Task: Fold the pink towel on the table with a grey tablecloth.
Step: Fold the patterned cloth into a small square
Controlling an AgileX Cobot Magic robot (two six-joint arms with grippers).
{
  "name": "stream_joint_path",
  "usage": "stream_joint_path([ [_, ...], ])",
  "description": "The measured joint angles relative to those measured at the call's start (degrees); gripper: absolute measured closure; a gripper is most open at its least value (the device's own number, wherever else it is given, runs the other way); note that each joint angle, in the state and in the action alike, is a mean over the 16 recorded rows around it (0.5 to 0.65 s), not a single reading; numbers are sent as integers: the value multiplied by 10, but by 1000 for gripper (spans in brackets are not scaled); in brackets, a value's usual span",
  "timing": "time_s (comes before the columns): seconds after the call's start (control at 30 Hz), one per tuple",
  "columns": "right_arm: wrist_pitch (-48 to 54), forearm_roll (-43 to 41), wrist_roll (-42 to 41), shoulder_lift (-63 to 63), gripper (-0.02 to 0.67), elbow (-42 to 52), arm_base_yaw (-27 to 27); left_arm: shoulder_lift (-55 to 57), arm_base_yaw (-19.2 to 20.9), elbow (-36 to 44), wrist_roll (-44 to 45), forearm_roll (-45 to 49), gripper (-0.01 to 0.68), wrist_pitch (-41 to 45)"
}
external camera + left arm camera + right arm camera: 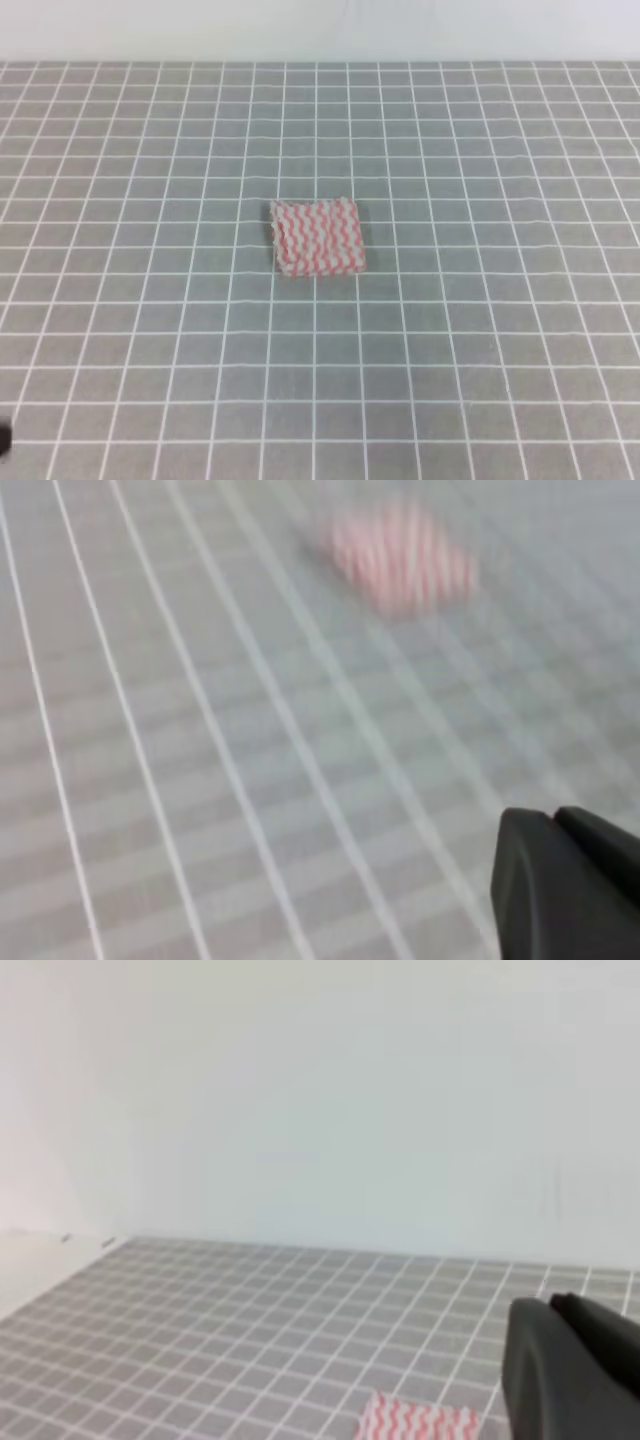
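In the left wrist view, a dark finger of the left gripper (565,885) fills the lower right corner, raised above the grey tablecloth (200,780) with nothing between it and the cloth. Only that one dark shape shows, so whether the jaws are released or clenched cannot be told. The right wrist view gives much the same: a dark part of the right gripper (570,1370) at the lower right, held above the grid and looking out level toward the pale wall (320,1100) (again too little of it shows to tell how its jaws stand). Neither gripper touches anything.

Farther out lies the pink towel (317,237), resting flat near the middle of the table (100,400) as a compact, roughly square shape about two grid squares wide, its wavy pink-and-white stripes facing up and its left edge slightly ragged. From the left wrist it is a blurred pink patch (403,560) well apart from the finger; from the right wrist only its far edge (418,1422) shows at the bottom of the frame, just beside the gripper's dark body. Beyond it the tablecloth (480,130) runs to the wall.
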Motion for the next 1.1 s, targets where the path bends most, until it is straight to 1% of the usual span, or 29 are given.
stream_joint_path([
  [0.17,23,0,0,-8,666,6,0,-7,0,5,-6,-1,673,86],
  [0.3,49,0,0,-8,666,6,0,-7,0,5,-9,-1,673,136],
  [0.47,89,-1,0,-6,665,7,0,-6,0,5,-10,-1,673,164],
  [0.6,125,-26,2,-6,665,10,-1,-6,0,5,-10,-1,673,170],
  [0.73,156,-88,29,-6,665,13,-1,-5,0,5,-10,-1,673,170],
  [0.9,193,-206,102,-12,665,20,-9,-6,0,5,-10,-1,673,170],
  [1.0,195,-276,147,-26,665,33,-25,-6,0,5,-10,0,672,170],
  [1.1,171,-331,192,-51,665,55,-57,-6,0,5,-10,0,672,170],
])
